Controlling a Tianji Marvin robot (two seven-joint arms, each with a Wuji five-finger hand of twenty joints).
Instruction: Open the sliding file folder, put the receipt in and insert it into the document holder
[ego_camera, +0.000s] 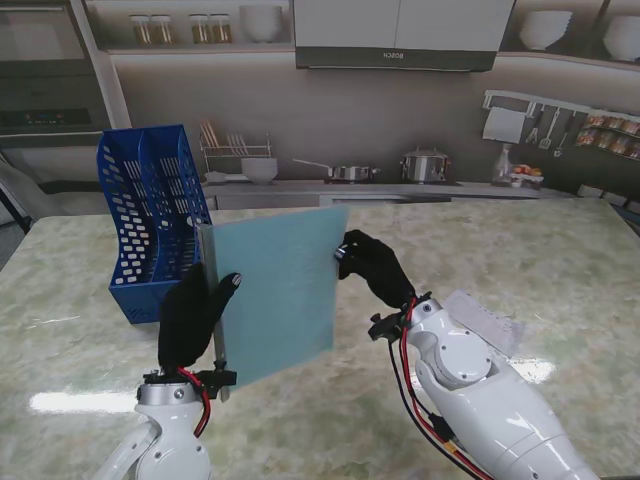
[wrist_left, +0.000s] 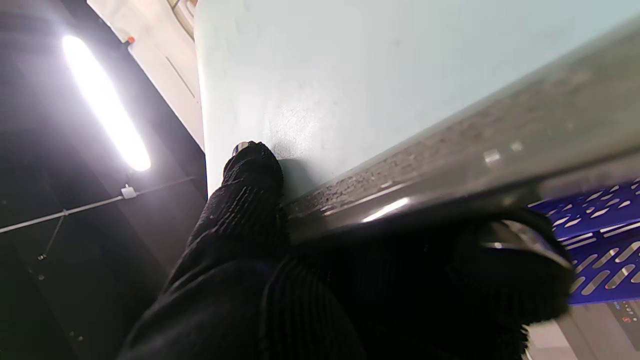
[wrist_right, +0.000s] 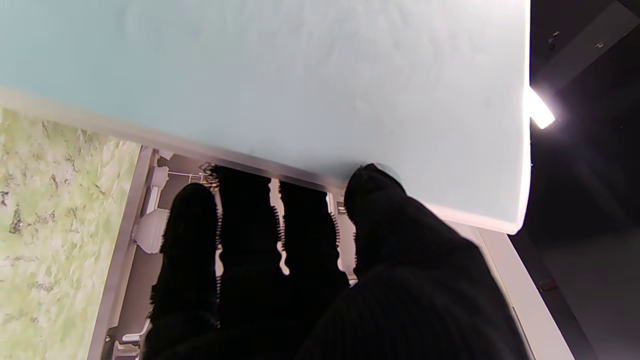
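Both arms are rising from the near edge of the stand view and meeting at a pale blue file folder (ego_camera: 277, 292), which is being held upright and clear of the marble table (ego_camera: 560, 260).

The left hand (ego_camera: 193, 315), in a black glove, is gripping the folder's grey sliding spine bar (ego_camera: 216, 330) along its left edge. Its fingers are wrapping round the bar and its thumb (wrist_left: 252, 170) is pressing flat against the blue face. In the left wrist view the fingertips (wrist_left: 520, 260) are curling over the far side of the bar.

The right hand (ego_camera: 372, 265), also gloved in black, is pinching the folder's right edge near the upper corner. In the right wrist view its thumb (wrist_right: 372, 192) is lying on the sheet while the other fingers (wrist_right: 192, 220) are reaching behind it. The wrist is angling up and inward from a white forearm.

The blue perforated document holder (ego_camera: 150, 215) is standing on the table just behind the folder's left edge, farther from me; whether they are touching cannot be told. A white paper, apparently the receipt (ego_camera: 488, 320), is lying flat on the table to the right, partly hidden by the right arm.

Readable writing: the hood (ego_camera: 397, 58) on the backdrop is showing "BOSCH". Print on the receipt is too small to read.
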